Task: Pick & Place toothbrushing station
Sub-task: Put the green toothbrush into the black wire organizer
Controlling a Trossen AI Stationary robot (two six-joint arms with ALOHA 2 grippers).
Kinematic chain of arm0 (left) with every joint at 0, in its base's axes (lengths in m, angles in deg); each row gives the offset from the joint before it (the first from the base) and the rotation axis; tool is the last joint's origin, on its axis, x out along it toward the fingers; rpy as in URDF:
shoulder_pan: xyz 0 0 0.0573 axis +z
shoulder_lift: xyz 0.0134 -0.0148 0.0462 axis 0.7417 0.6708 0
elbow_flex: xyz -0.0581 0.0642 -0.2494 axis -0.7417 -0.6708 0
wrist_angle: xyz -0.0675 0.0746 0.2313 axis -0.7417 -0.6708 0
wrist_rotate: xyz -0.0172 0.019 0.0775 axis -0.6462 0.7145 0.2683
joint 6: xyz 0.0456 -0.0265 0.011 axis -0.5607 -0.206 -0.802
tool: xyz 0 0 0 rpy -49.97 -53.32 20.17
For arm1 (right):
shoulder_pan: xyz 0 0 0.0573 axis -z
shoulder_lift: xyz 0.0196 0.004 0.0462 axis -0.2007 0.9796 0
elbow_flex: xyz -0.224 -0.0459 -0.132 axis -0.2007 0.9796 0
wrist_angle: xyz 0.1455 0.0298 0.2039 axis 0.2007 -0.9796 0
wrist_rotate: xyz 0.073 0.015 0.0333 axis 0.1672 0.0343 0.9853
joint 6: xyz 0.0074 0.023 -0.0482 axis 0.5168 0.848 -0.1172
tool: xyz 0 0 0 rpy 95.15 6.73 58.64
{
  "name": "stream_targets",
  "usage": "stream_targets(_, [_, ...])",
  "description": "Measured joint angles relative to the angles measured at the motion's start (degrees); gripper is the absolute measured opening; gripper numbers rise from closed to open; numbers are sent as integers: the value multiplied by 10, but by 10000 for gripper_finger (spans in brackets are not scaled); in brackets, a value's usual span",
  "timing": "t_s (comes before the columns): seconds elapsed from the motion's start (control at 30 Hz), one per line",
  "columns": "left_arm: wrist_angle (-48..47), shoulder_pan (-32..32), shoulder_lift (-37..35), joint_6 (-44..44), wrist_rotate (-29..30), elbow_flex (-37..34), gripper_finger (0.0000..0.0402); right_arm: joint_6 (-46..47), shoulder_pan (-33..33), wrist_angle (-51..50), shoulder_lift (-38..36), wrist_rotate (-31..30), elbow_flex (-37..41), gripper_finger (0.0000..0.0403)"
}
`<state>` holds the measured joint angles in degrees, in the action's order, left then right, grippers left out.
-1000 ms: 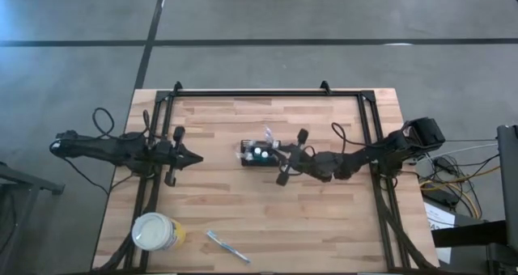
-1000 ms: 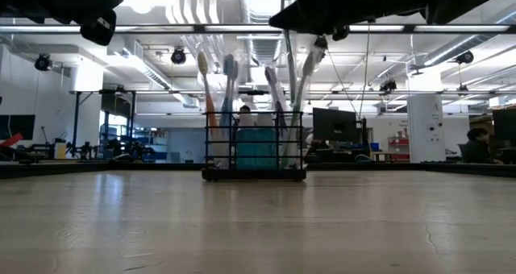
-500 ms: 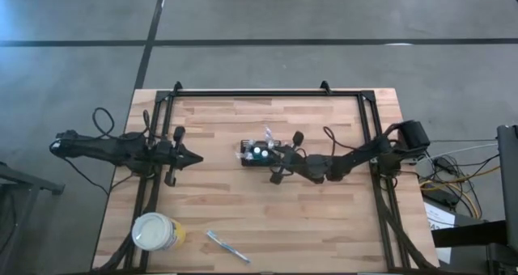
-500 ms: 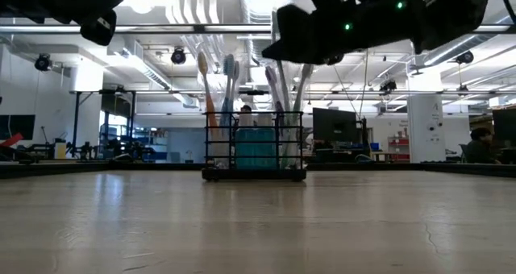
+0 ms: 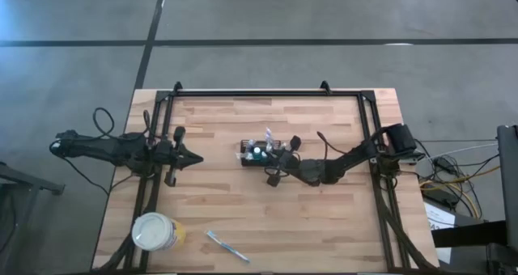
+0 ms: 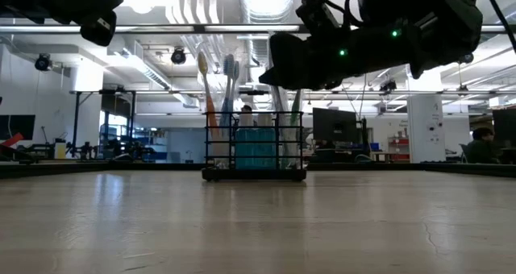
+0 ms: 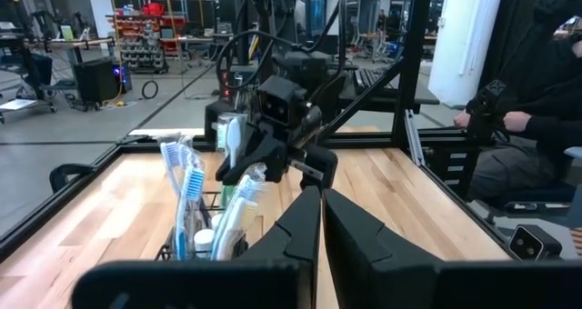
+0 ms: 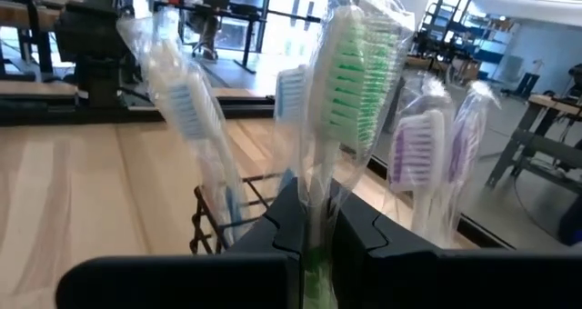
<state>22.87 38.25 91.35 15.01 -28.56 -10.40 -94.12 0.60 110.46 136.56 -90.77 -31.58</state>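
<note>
The butcher-block table (image 5: 243,218) held the toothbrushing station (image 5: 261,154) at its centre — the right gripper (image 5: 278,161) had crept in to its edge, while the left gripper (image 5: 194,157), fingers together, waited well apart. Low down, that arm now overhung the caddy. Its wrist view showed the fingers pinched on a green toothbrush (image 8: 350,68) — a brush, apparently, not the caddy.

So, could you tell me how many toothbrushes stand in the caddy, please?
At least 6 visible, all wrapped: two blue toothbrushes, an orange toothbrush, a green toothbrush at the right tool, two purple toothbrushes; more may be hidden.
</note>
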Motion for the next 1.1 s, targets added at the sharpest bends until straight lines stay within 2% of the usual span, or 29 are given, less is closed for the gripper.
stream_targets(0.17, [0,0,0,0,0,0,23,2,0,-2,2,0,3,15])
stream_targets(0.27, [0,0,0,0,0,0,23,10,0,-2,2,0,4,31])
stream_targets(0.53, [0,0,0,2,-1,0,23,17,-4,-2,-4,4,-2,130])
stream_targets(0.77, [0,0,0,4,-1,0,23,-4,-14,-2,-47,4,-3,199])
stream_targets(0.9, [0,0,0,4,-1,0,23,-22,-18,-6,-76,5,-4,214])
stream_targets(1.1, [0,0,0,4,-1,0,23,-7,-17,-60,-91,4,-2,209])
